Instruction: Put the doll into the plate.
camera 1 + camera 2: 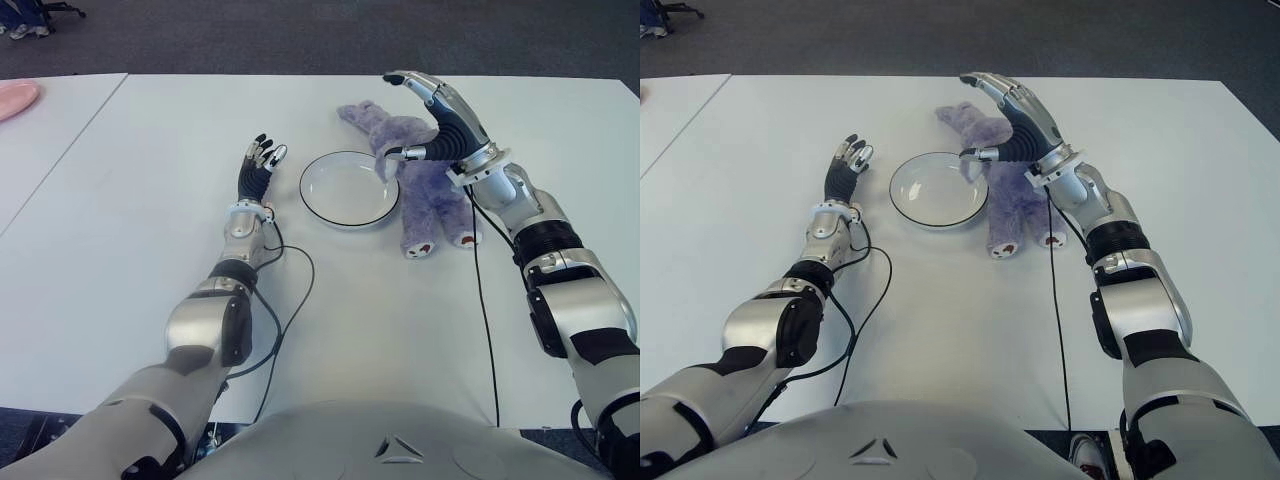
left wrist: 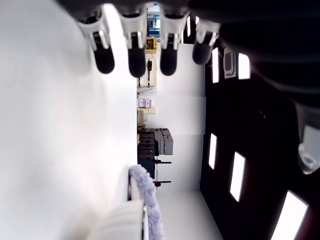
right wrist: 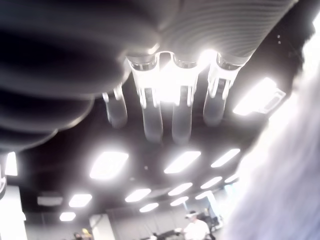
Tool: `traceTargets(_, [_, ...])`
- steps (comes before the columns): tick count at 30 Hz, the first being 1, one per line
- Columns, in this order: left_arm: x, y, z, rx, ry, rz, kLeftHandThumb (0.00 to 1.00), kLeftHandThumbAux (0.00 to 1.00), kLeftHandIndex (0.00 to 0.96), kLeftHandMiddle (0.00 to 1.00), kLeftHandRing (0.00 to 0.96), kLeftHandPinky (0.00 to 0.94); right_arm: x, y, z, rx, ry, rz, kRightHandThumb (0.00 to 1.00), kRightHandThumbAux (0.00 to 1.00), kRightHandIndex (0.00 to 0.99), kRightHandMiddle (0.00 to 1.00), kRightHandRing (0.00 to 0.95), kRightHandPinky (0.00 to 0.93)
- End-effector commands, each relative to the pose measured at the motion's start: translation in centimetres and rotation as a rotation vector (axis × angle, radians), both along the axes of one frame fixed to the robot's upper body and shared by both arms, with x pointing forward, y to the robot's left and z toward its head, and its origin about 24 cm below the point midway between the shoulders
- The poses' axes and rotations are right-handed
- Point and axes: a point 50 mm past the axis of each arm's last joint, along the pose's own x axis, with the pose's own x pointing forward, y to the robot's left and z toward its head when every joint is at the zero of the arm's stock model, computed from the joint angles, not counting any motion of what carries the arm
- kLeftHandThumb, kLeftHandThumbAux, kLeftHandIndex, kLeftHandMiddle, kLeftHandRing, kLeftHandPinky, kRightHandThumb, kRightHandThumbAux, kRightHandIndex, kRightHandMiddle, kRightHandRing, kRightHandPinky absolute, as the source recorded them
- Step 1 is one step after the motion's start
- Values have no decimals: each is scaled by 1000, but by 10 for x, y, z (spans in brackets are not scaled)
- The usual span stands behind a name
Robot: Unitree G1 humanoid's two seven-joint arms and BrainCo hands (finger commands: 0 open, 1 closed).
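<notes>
Right hand (image 1: 428, 112) hovers over the doll (image 1: 425, 185), fingers extended and open, thumb hanging down near the plate's edge, gripping nothing. Left hand (image 1: 258, 165) is left of the plate (image 1: 349, 189), fingers straight, empty. White table (image 1: 140, 180), dark carpet floor (image 1: 300, 35) behind, pink object (image 1: 15, 98) at the far left. Doll is a purple plush lying flat just right of the plate, touching its rim, legs toward the robot.

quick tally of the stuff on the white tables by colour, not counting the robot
purple: 1, the doll
white: 1, the plate, dark-rimmed
pink: 1, an object at the neighbouring table's edge, cut off by the frame
total: 3
</notes>
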Motion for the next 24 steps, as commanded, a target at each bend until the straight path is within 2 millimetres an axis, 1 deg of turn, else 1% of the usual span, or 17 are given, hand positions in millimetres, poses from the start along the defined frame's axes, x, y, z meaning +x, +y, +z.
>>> traceTargets(1, [-75,-10,-90,-57,444,-4,0,499,109,132,129,130,-2,-3,-14,-77,54,-32,118,391,0,0,0,0])
traceTargets(13, [-76,-10,-90,-52,442,-16,0,502,106,124,122,121,-2,-7,-18,-88,71,-62,163,389,0,0,0,0])
traceTargets(19, [-76,-10,-91,-50,440,-14,0,514,126,136,130,125,-1,-20,-28,-107,84,-117,148,423,0,0,0,0])
traceTargets(22, [-76,-10,-91,-48,441,-13,0,513,132,137,131,124,2,-28,-28,-121,69,-161,132,444,0,0,0,0])
traceTargets(24, [-77,-10,-91,-48,440,-12,0,508,138,139,133,125,3,-32,-26,-129,54,-188,100,457,0,0,0,0])
